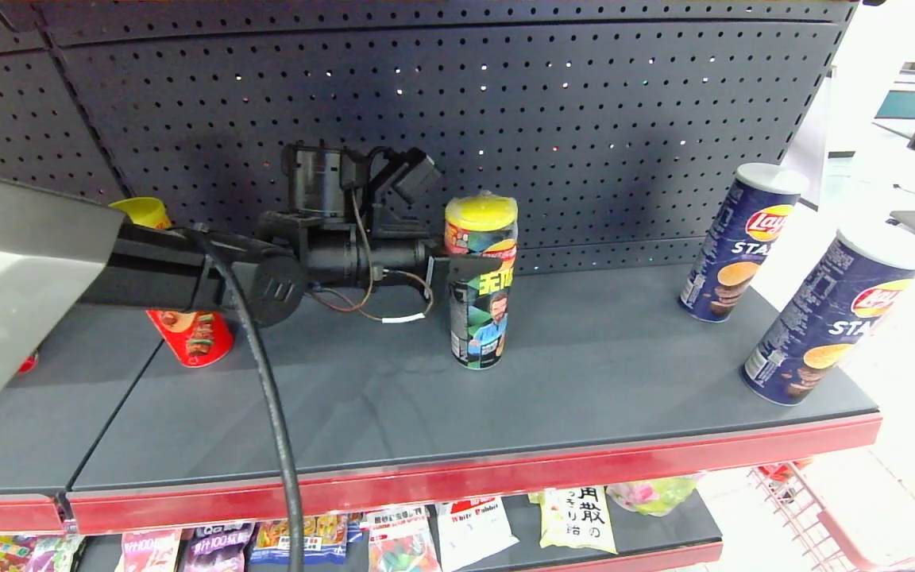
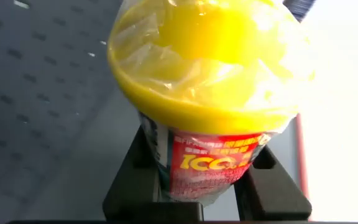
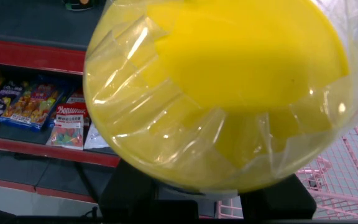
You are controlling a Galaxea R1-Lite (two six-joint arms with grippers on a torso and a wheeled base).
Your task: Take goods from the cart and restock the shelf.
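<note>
The left arm stretches level across the shelf (image 1: 584,357), the left gripper (image 1: 461,266) with its jaws closed around an upright yellow-lidded can (image 1: 480,318) at mid-shelf, while the right gripper (image 3: 204,202) has its jaws clasping a second can (image 3: 222,81) near the pink cart (image 3: 347,180).

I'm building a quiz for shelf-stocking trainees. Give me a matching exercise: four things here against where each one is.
1 green can
2 red can
3 nearer blue chip can
4 snack packets

A lower shelf
B upper shelf, right front corner
C held in the left gripper
D upper shelf, left part

Pairs: 1-C, 2-D, 3-B, 4-A
</note>
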